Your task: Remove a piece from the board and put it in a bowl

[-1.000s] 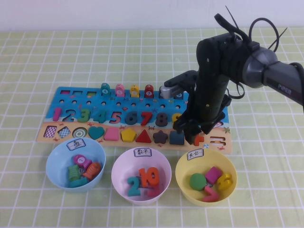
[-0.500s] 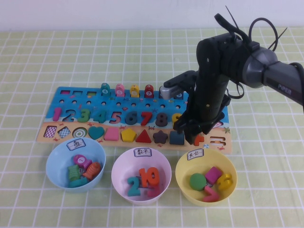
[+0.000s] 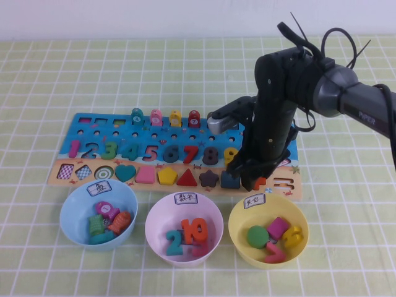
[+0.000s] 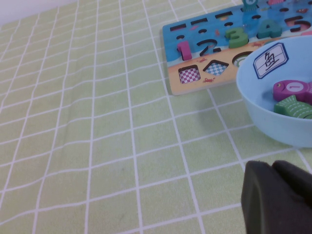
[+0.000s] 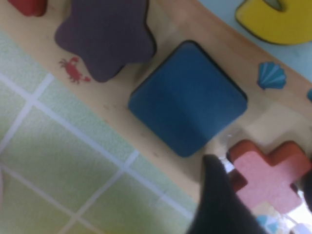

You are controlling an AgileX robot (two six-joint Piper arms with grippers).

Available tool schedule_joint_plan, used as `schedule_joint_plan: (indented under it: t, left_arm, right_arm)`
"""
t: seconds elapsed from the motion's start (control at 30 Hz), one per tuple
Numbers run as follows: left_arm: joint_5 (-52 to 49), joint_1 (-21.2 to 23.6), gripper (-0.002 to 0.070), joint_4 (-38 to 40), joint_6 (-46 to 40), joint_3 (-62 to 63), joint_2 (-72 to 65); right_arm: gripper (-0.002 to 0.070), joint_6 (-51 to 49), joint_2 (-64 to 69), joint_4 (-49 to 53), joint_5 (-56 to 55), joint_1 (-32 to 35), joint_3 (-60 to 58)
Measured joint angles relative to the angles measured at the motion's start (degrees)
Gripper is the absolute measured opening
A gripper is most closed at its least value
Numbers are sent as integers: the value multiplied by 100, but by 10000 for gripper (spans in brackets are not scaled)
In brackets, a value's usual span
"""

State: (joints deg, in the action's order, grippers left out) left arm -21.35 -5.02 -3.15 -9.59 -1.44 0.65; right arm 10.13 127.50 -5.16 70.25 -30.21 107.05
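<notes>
"PIPER" on right arm (image 3: 365, 113); board (image 3: 93, 133) numbers (1–9).

This looks like a robot test bench set up for a sorting exercise. A worktop (image 3: 185, 68) under a green-and-white checked cloth meets a plain white wall (image 3: 124, 18) at the far edge. A long blue and tan wooden puzzle board (image 3: 93, 133) lies above three hand-labelled plastic bowls (image 3: 257, 232), with a black cable-tied robot arm (image 3: 278, 105) overhead.
</notes>
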Motion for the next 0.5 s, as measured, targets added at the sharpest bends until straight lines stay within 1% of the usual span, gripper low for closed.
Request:
schedule_joint_plan:
  t: [0.03, 0.13, 0.5]
  left_arm:
    - [0, 0, -5, 0, 0, 0, 0]
    - [0, 0, -5, 0, 0, 0, 0]
    - [0, 0, -5, 0, 0, 0, 0]
  right_arm:
    - [333, 0, 0, 13, 0, 0, 0]
    - [247, 9, 0, 47, -14, 0, 0]
    - [249, 9, -85, 69, -14, 0, 0]
